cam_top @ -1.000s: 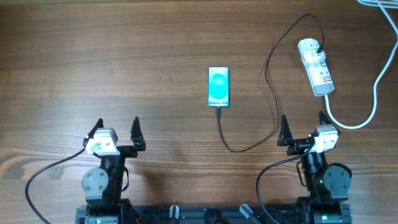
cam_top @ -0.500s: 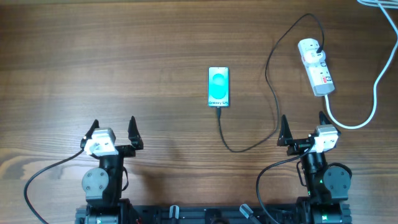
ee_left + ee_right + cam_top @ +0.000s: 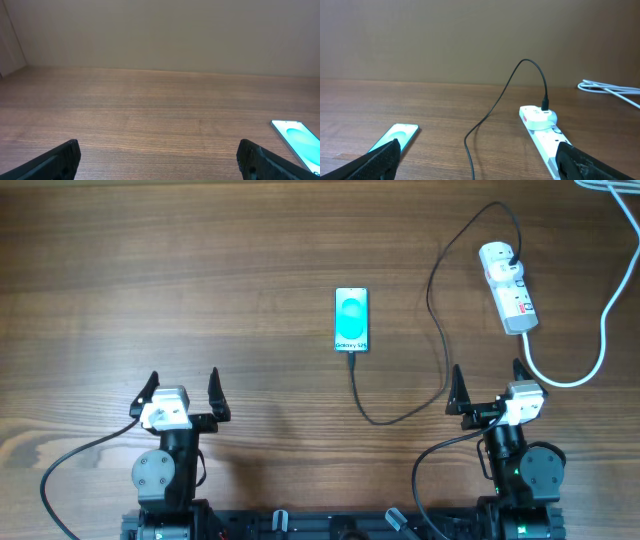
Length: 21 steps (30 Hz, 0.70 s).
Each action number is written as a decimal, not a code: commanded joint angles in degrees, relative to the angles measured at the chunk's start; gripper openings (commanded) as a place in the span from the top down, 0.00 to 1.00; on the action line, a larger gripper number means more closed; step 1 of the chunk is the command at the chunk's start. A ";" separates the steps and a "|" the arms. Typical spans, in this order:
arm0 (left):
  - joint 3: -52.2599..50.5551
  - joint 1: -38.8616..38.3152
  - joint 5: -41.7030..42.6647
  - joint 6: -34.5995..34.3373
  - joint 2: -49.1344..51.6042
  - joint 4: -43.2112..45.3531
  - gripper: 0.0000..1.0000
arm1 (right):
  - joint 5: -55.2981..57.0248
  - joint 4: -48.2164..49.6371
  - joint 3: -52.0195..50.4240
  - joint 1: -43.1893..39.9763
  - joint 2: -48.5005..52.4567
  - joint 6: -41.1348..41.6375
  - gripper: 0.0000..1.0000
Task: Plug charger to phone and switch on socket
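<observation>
The phone [image 3: 352,320] with its cyan screen lies at the table's middle; it also shows in the left wrist view [image 3: 296,137] and the right wrist view [image 3: 395,137]. The thin black charger cable [image 3: 437,310] runs from a white adapter on the socket [image 3: 508,288], loops down, and its plug tip [image 3: 352,358] sits at the phone's bottom edge. The socket also shows in the right wrist view [image 3: 545,135]. My left gripper [image 3: 181,388] is open and empty at front left. My right gripper [image 3: 487,378] is open and empty at front right, below the socket.
The socket's thick white cord [image 3: 590,350] curves along the right edge and off the top right corner. The wooden table [image 3: 200,280] spreads to the left and the back.
My left gripper has stayed in place. The right arm, the phone, the cable and the socket have not moved.
</observation>
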 commanded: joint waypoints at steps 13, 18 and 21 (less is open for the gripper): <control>-0.33 -0.28 0.11 1.14 -0.61 -0.26 0.00 | 0.76 0.15 -0.04 0.07 -0.68 0.26 0.01; -0.33 -0.28 0.11 1.14 -0.61 -0.04 0.00 | 0.76 0.15 -0.04 0.07 -0.68 0.28 0.00; -0.33 -0.26 0.11 1.14 -0.59 -0.04 0.00 | 0.76 0.15 -0.04 0.07 -0.68 0.28 0.00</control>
